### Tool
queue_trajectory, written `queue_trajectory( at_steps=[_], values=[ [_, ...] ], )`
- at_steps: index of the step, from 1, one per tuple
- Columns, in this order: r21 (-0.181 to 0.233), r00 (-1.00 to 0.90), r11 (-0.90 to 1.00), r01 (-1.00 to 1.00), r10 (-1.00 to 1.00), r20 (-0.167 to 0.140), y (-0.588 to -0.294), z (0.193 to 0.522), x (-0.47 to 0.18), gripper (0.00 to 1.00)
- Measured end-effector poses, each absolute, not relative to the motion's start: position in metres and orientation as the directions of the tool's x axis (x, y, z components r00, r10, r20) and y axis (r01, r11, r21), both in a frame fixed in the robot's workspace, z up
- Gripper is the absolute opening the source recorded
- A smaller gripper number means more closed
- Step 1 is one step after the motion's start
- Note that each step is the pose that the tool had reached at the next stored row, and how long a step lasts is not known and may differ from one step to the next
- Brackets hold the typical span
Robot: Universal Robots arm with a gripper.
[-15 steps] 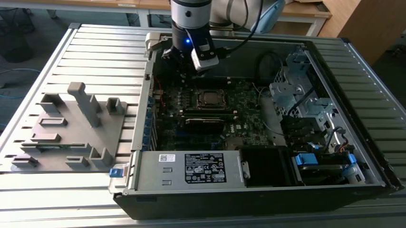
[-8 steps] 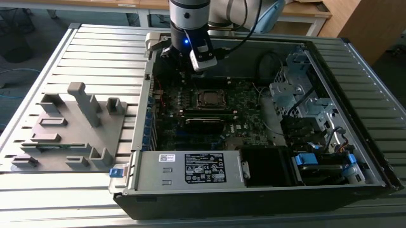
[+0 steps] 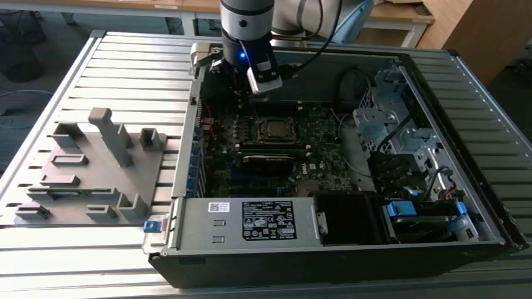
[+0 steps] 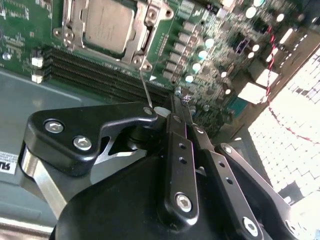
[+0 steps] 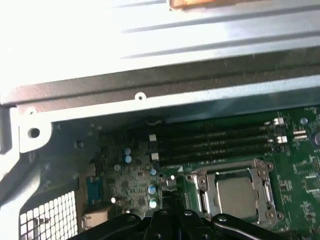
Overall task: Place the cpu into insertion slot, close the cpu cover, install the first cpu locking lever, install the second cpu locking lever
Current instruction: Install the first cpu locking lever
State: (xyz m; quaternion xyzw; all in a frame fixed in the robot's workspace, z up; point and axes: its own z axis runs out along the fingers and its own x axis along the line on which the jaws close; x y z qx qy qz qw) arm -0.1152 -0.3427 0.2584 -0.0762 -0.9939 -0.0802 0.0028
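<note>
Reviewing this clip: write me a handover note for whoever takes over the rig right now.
The gripper is shut, low over the motherboard, with nothing visibly held.
The cpu is seated, and the cpu cover is down around it.
One thin locking lever stands raised, its tip beside the gripper; contact is unclear.
Done: cpu placed, cover closed.
Left: that lever is not latched; the other lever's state cannot be told.

cpu dull silver-grey; cpu cover silver; motherboard green; hand black; ribbed table grey.
</note>
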Motion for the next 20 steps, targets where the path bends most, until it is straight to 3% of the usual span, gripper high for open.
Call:
queue_trajectory(
  at_steps=[10, 15, 20],
  values=[
    [0.165, -0.988, 0.975, 0.152, 0.151, 0.019, -0.3427, 0.2561, -0.1182, 0.10],
    [0.222, -0.988, 0.963, 0.152, 0.149, 0.027, -0.3429, 0.2541, -0.1200, 0.10],
    [0.228, -0.988, 0.962, 0.152, 0.149, 0.028, -0.3429, 0.2530, -0.1224, 0.10]
  ],
)
